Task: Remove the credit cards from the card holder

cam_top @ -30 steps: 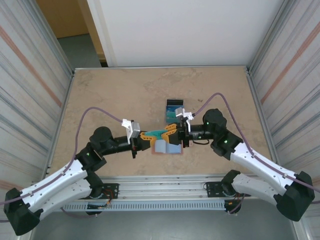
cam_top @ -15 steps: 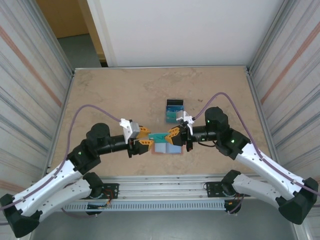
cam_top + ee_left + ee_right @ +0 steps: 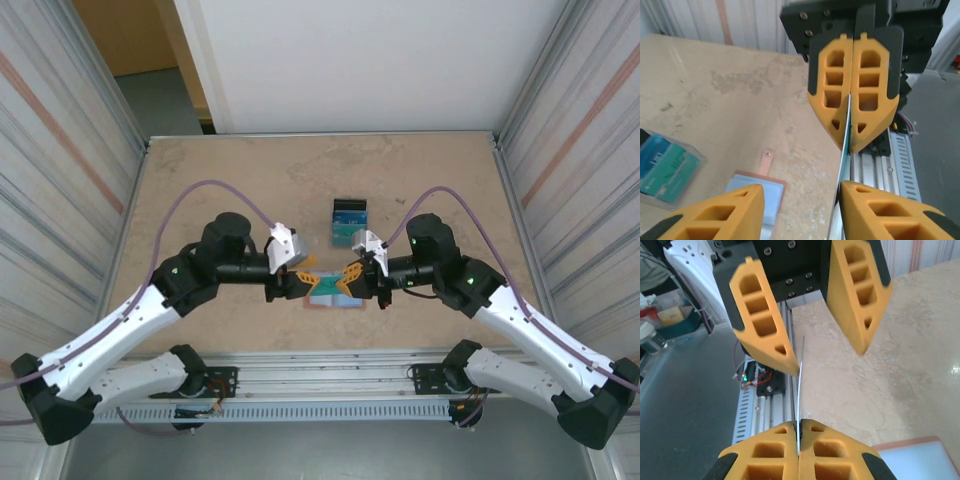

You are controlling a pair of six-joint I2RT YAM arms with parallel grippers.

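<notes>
Your right hand [image 3: 799,427] is shut tight on one teal card [image 3: 799,385]. It pinches the card by one end, and the card hangs in the air above the counter [image 3: 230,190]. Your left hand [image 3: 306,276] is open. Its two fingers [image 3: 765,325] stand apart, one on each side of the card. One of them looks just beside the card, and I cannot tell if it touches.

The card holder [image 3: 760,192] lies flat on the counter right under the two hands, with its light-blue inside facing up. I cannot tell if more cards are tucked in it. A little farther back stands a clear stand [image 3: 349,215] with blue and teal cards [image 3: 665,165] in it.

I think the step now is to take this card away from the card holder and over to the stand. Only the right hand has the card, so hold that pinch tight. Close the left hand on the card first, so it can take the card over. The card is thin and slippery, and a small knock could twist it in the pinch or make it drop. Then open the right hand and move the left hand slowly toward the stand, with the card lifted above the counter. Line the card up with the stand before you open the left hand.
</notes>
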